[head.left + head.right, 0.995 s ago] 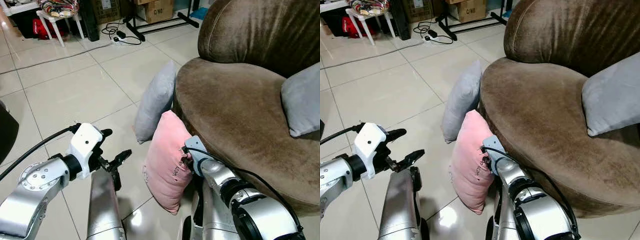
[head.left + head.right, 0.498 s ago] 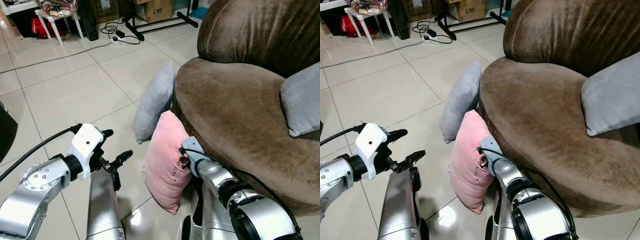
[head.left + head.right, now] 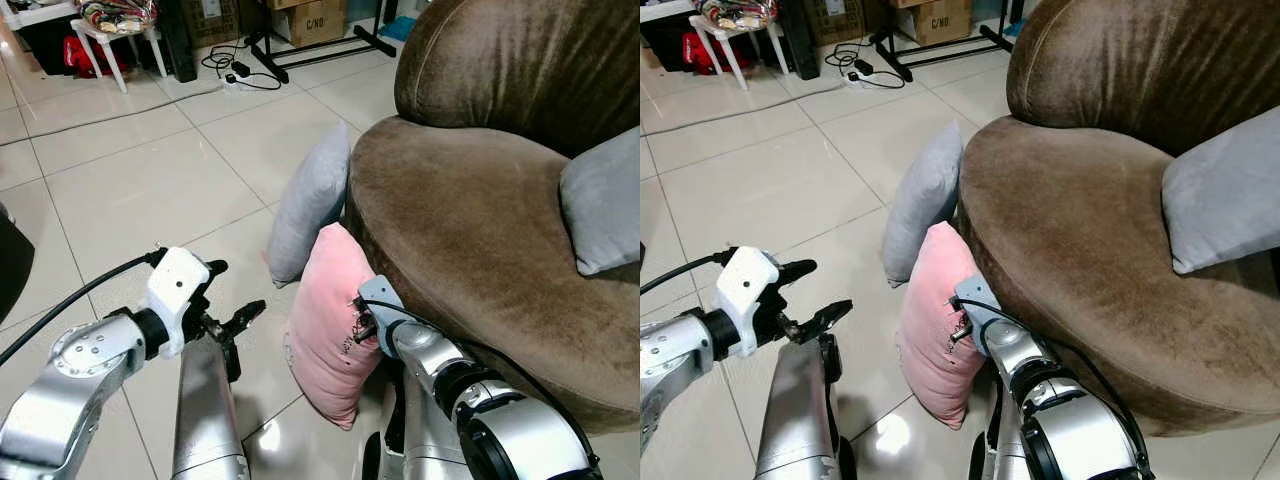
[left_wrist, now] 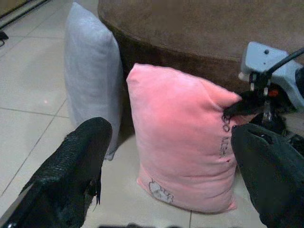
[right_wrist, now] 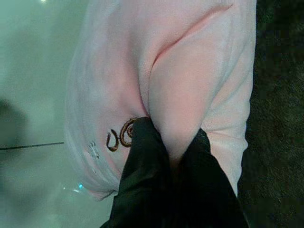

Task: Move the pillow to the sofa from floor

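A pink pillow [image 3: 325,300] stands on edge on the tiled floor, leaning against the front of the brown sofa [image 3: 470,200]. My right gripper [image 3: 360,325] is at the pillow's sofa-side edge, shut on a pinched fold of its pink fabric [image 5: 190,71]; its black fingers [image 5: 142,156] press together around the fold. My left gripper [image 3: 235,292] hovers open to the left of the pillow, a short way off it. In the left wrist view the pink pillow [image 4: 180,137] sits between the two spread fingers [image 4: 80,161].
A grey pillow [image 3: 312,200] leans on the sofa just behind the pink one. Another grey pillow [image 3: 600,205] lies on the sofa seat at right. Far back are a white stool [image 3: 115,35], cables with a power strip [image 3: 240,75] and a cardboard box [image 3: 310,18].
My right gripper has edged slightly left against the pillow, still pinching the fabric. The left arm has hardly moved, and the pillow stays on the floor.
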Available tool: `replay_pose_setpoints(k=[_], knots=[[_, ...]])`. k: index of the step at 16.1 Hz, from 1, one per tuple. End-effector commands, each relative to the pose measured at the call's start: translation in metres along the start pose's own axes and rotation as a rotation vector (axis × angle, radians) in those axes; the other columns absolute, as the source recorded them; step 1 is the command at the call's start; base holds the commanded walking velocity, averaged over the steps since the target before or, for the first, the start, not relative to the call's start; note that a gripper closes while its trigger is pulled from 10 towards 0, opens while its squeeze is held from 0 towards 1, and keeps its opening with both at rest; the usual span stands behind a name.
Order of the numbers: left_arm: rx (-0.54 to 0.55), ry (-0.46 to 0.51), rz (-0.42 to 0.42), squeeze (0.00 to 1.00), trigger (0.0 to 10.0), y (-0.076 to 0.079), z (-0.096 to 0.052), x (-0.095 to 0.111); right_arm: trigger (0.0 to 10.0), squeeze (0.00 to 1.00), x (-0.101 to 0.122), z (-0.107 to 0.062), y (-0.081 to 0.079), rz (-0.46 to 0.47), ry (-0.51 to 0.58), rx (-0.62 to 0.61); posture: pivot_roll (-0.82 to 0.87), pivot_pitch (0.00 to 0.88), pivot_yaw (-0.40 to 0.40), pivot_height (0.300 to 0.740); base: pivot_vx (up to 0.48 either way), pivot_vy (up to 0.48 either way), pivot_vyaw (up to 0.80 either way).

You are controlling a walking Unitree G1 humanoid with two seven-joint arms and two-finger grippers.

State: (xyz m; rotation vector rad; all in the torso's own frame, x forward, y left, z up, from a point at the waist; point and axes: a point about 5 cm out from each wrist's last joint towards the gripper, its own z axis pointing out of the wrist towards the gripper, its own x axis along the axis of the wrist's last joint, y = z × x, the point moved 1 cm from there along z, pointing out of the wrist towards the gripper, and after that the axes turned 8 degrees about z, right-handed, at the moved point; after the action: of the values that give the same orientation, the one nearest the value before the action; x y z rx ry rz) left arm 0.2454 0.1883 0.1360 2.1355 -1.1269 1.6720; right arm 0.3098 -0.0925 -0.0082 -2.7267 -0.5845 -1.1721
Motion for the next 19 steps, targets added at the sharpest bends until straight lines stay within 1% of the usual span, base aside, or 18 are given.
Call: replay_pose_setpoints(k=[1, 2, 3, 5, 6, 7, 8, 9, 10, 11, 12, 13, 14, 15, 16, 17, 18, 19], knots=[[-0.002, 0.003, 0.011, 0.0, 10.0, 0.003, 0.004, -0.002, 0.0, 0.0, -0.008, 0.0, -0.003, 0.027, -0.014, 0.036, 0.17, 0.0, -0.047, 0.44, 0.0, 0.0, 0.0], [0.009, 0.005, 0.007, 0.0, 10.0, 0.004, 0.005, -0.005, 0.0, 0.0, -0.006, 0.0, -0.004, 0.04, 0.004, 0.059, 0.16, 0.0, -0.051, 0.44, 0.0, 0.0, 0.0], [0.028, 0.009, 0.0, 0.0, 10.0, 0.005, 0.007, -0.009, 0.0, 0.0, -0.001, -0.001, -0.003, 0.072, 0.034, 0.08, 0.16, 0.0, -0.054, 0.44, 0.0, 0.0, 0.0], [0.052, 0.012, -0.009, 0.0, 10.0, 0.004, 0.012, -0.015, 0.0, 0.0, 0.007, -0.003, 0.006, 0.126, 0.08, 0.089, 0.14, 0.0, -0.058, 0.44, 0.0, 0.0, 0.0], [0.079, 0.013, -0.019, 0.0, 10.0, 0.003, 0.017, -0.024, 0.0, 0.0, 0.015, -0.006, 0.015, 0.182, 0.135, 0.108, 0.13, 0.0, -0.055, 0.44, 0.0, 0.0, 0.0], [0.106, 0.017, -0.026, 0.0, 10.0, 0.002, 0.021, -0.029, 0.0, 0.0, 0.024, -0.009, 0.021, 0.203, 0.196, 0.119, 0.12, 0.0, -0.054, 0.44, 0.0, 0.0, 0.0], [0.122, 0.021, -0.029, 0.0, 10.0, 0.0, 0.021, -0.03, 0.0, 0.0, 0.031, -0.012, 0.025, 0.236, 0.242, 0.126, 0.11, 0.0, -0.055, 0.44, 0.0, 0.0, 0.0], [0.179, 0.033, -0.031, 0.0, 10.0, -0.008, 0.015, -0.029, 0.0, 0.0, 0.053, -0.024, 0.034, 0.33, 0.385, 0.148, 0.09, 0.0, -0.057, 0.44, 0.0, 0.0, 0.0], [0.245, 0.055, -0.037, 0.0, 10.0, -0.016, 0.008, -0.025, 0.0, 0.0, 0.078, -0.05, 0.045, 0.417, 0.553, 0.17, 0.08, 0.0, -0.057, 0.44, 0.0, 0.0, 0.0], [0.281, 0.067, -0.052, 0.0, 10.0, -0.019, 0.005, -0.023, 0.0, 0.0, 0.093, -0.069, 0.05, 0.452, 0.645, 0.192, 0.06, 0.0, -0.054, 0.44, 0.0, 0.0, 0.0], [0.317, 0.096, -0.079, 0.0, 10.0, -0.022, 0.004, -0.022, 0.0, 0.0, 0.115, -0.103, 0.056, 0.459, 0.776, 0.238, 0.04, 0.0, -0.051, 0.44, 0.0, 0.0, 0.0], [0.327, 0.118, -0.086, 0.0, 10.0, -0.023, 0.005, -0.022, 0.0, 0.0, 0.13, -0.131, 0.063, 0.433, 0.871, 0.258, 0.02, 0.0, -0.053, 0.44, 0.0, 0.0, 0.0], [0.331, 0.131, -0.084, 0.0, 10.0, -0.024, 0.007, -0.021, 0.0, 0.0, 0.146, -0.155, 0.073, 0.442, 0.963, 0.27, 0.02, 0.0, -0.059, 0.44, 0.0, 0.0, 0.0], [0.336, 0.139, -0.08, 0.0, 10.0, -0.023, 0.007, -0.018, 6.3, 0.0, 0.154, -0.169, 0.079, 0.479, 1.014, 0.272, 0.02, 0.0, -0.059, 0.44, 0.0, 0.0, 0.0], [0.345, 0.175, -0.067, 0.0, 10.0, -0.023, 0.01, -0.003, 10.0, 0.0, 0.183, -0.208, 0.107, 0.579, 1.185, 0.216, 0.02, 0.0, -0.058, 0.44, 0.0, 0.0, 0.0], [0.347, 0.187, -0.066, 0.0, 10.0, -0.023, 0.011, 0.001, 10.0, 0.0, 0.189, -0.218, 0.116, 0.609, 1.226, 0.192, 0.02, 0.0, -0.061, 0.44, 0.0, 0.0, 0.0], [0.374, 0.221, -0.048, 0.0, 10.0, -0.025, 0.011, 0.017, 10.0, 0.0, 0.211, -0.254, 0.149, 0.655, 1.368, 0.021, 0.02, 0.0, -0.067, 0.45, 0.0, 0.0, 0.0], [0.382, 0.233, -0.043, 0.0, 10.0, -0.025, 0.011, 0.022, 10.0, 0.0, 0.215, -0.26, 0.152, 0.606, 1.375, -0.025, 0.02, 0.0, -0.07, 0.455, 0.0, 0.0, 0.0]])
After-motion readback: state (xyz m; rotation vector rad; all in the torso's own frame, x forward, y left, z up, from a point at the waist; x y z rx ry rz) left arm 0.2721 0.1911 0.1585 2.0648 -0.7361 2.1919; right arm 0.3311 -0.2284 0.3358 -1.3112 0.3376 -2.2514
